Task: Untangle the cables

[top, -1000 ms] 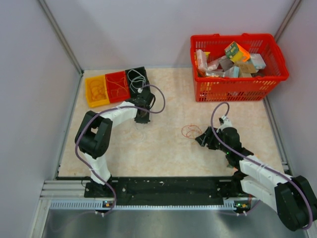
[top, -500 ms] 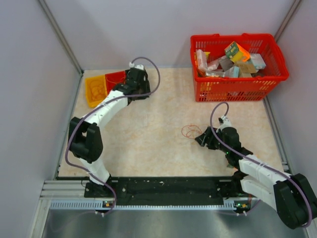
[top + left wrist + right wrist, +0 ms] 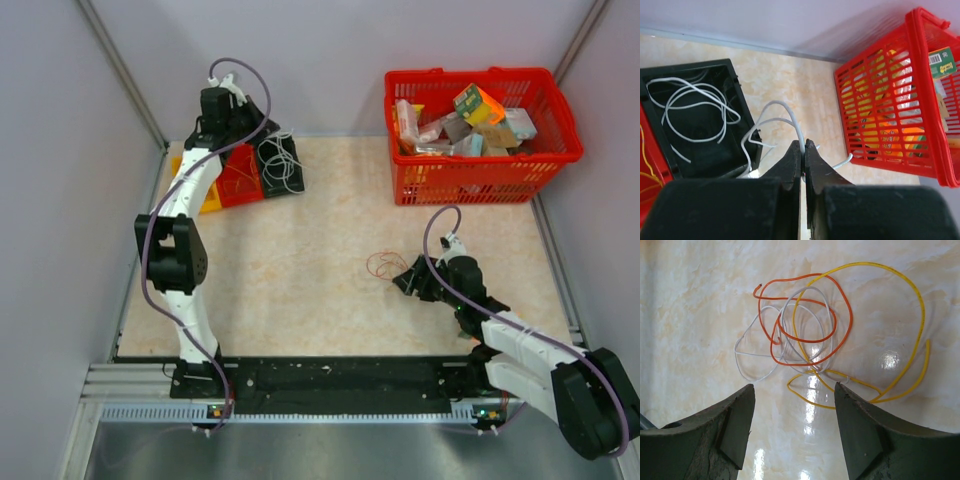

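Plain grey walls point(image 3: 350, 60) around a glossy beige marbled tabletop point(image 3: 300, 290)

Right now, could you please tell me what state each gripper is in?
Left gripper: shut on the white cable.
Right gripper: open, empty, facing the tangle.

Left pincer point(image 3: 803, 150), jaws pressed together on a white cable point(image 3: 785, 107) that arches up and back toward the right wall of a black bin point(image 3: 735, 80) (more white cables point(image 3: 690, 100) lie coiled inside). Right: red basket point(image 3: 900, 100) of packaged goods on the beige marbled surface point(image 3: 790, 75).
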You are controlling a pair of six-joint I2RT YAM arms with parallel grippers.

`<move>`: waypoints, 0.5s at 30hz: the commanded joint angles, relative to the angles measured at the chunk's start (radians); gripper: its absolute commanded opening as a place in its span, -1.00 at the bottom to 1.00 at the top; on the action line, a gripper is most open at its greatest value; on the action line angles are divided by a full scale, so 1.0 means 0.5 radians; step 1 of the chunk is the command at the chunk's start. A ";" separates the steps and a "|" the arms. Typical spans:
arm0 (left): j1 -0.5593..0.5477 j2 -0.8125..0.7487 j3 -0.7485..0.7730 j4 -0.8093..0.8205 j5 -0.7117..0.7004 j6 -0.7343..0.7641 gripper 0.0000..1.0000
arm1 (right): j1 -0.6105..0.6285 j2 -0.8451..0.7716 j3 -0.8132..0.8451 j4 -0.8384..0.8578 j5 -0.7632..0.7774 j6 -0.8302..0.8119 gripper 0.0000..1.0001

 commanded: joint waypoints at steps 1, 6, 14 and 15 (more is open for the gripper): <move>0.101 0.230 0.317 -0.002 0.208 -0.081 -1.00 | -0.020 0.009 0.011 0.073 -0.013 -0.004 0.29; 0.172 0.175 0.317 0.101 0.244 -0.124 -1.00 | -0.020 0.024 0.011 0.083 -0.010 -0.004 0.29; 0.062 -0.152 -0.173 0.390 0.772 -0.473 -1.00 | -0.017 0.049 0.017 0.086 -0.007 -0.010 0.29; 0.019 -0.214 -0.289 0.411 0.766 -0.455 -1.00 | -0.017 0.034 0.017 0.080 -0.007 -0.010 0.29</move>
